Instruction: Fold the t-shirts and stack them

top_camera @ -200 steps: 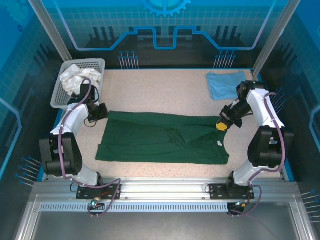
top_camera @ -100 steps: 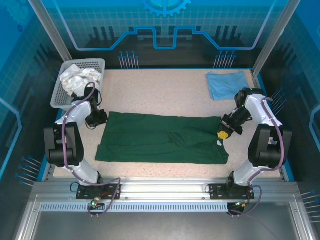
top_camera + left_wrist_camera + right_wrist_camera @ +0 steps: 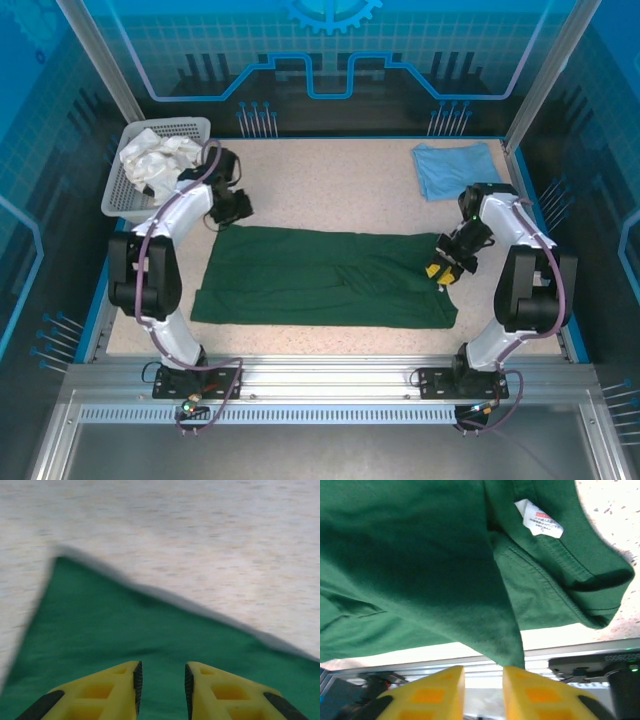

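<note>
The dark green t-shirt [image 3: 320, 278] lies folded into a long band across the table's middle. Its white neck label [image 3: 538, 519] shows at the right end. The light blue t-shirt [image 3: 452, 168] lies folded at the far right corner. My left gripper [image 3: 238, 207] hovers over the green t-shirt's [image 3: 125, 625] far left corner. There my left gripper [image 3: 161, 680] is open, with nothing between its fingers. My right gripper [image 3: 438, 272] is over the neck end. My right gripper [image 3: 483, 674] stands open, and a hanging point of green cloth [image 3: 512, 652] touches its right finger.
A white mesh basket [image 3: 190, 128] with white cloth inside stands at the far left corner, close behind my left arm. The metal rail [image 3: 320, 385] runs along the table's near edge. Bare speckled tabletop [image 3: 330, 185] lies beyond the green t-shirt.
My left arm has swung from the shirt's left edge up to its far left corner, and its jaws have parted. My right gripper has dropped slightly toward the neck end and opened.
</note>
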Robot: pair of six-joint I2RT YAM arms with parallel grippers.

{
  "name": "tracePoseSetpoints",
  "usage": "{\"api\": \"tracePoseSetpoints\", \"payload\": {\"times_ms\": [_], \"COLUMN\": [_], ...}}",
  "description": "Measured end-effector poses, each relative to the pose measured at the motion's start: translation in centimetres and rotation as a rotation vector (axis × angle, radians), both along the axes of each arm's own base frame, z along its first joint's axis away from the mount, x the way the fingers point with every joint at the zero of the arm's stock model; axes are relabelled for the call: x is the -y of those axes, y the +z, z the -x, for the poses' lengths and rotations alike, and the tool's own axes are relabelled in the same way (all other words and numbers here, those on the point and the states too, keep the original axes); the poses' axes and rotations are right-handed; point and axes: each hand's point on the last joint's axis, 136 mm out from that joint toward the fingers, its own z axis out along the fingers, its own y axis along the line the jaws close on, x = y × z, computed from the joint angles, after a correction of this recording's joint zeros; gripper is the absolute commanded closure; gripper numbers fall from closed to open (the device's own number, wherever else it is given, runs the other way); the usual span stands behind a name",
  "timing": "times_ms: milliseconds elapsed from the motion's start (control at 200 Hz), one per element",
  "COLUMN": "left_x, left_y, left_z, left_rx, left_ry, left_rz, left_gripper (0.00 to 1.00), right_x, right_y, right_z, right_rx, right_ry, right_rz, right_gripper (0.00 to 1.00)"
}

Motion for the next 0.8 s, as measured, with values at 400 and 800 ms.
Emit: {"api": "tracePoseSetpoints", "payload": {"times_ms": [400, 800], "left_x": [11.3, 24.7], "left_y": [-2.6, -0.9], "left_z": [-1.1, 5.5], "left_rx": [-0.067, -0.168], "left_ry": [-0.137, -0.493], "left_rz": [0.286, 0.494], "left_gripper": [0.78, 0.96], "right_x": [2.8, 2.1], "right_y": [1.9, -4.8], "right_z": [-6.5, -15.0], "right_rx": [0.242, 0.288], "right_ry": [-0.146, -0.098], "right_rz": [0.132, 0.123], "right_gripper": [0.63, 0.73]}}
